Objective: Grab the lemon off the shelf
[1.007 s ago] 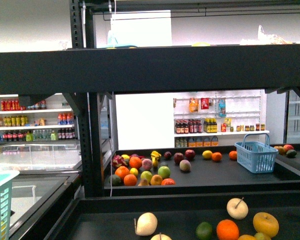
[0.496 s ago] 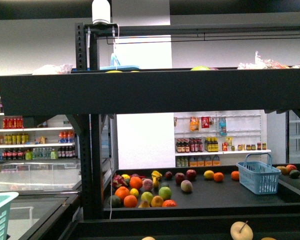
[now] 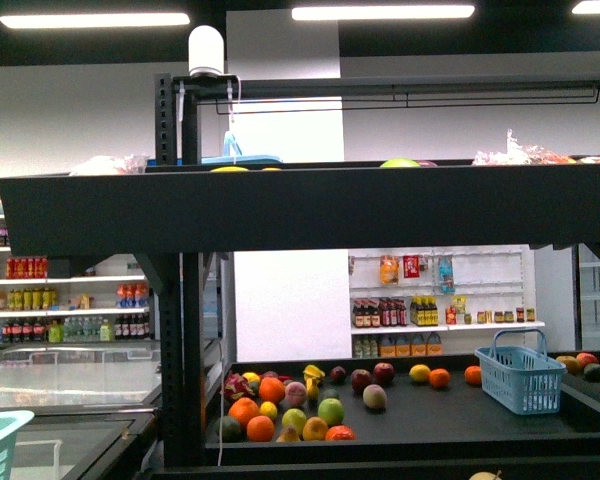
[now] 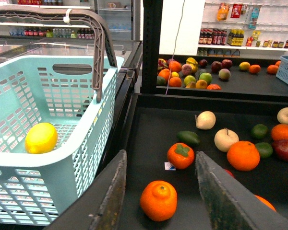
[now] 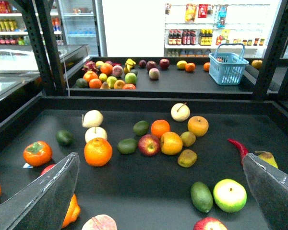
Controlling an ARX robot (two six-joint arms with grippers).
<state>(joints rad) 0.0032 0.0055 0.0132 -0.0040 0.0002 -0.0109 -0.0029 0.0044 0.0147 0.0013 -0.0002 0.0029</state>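
The lemon (image 4: 41,138) lies inside a pale turquoise basket (image 4: 62,167), resting on the basket's slotted floor near one side wall; the basket's grey handle (image 4: 93,45) stands upright above it. The basket sits just beside the black shelf (image 4: 149,143), outside its low tray.

Seen from its wrist camera, the left gripper (image 4: 158,196) hangs over the near edge of that tray with its jaws wide apart and nothing between them. Under the gap sits an orange mandarin (image 4: 158,200) on the dark tray, and beyond it a persimmon (image 4: 180,155) with a green cap, a larger orange (image 4: 243,155), two cream apples and a dark avocado (image 4: 188,138).

The right gripper (image 5: 158,191) is also spread open and empty, poised above the middle of the same tray. Its two dark fingers (image 5: 43,199) frame a scatter of fruit: a big orange (image 5: 98,152), a red apple (image 5: 149,144), a green avocado (image 5: 201,196), a round green-and-white fruit (image 5: 229,195) and a red chilli (image 5: 238,147).

In the front view neither arm shows. That camera looks at the shelf's upper dark lip (image 3: 310,210) and, past it, at a farther tray holding a heap of mixed fruit (image 3: 290,400) and a blue basket (image 3: 520,375), with white store shelving of bottles (image 3: 70,300) behind.
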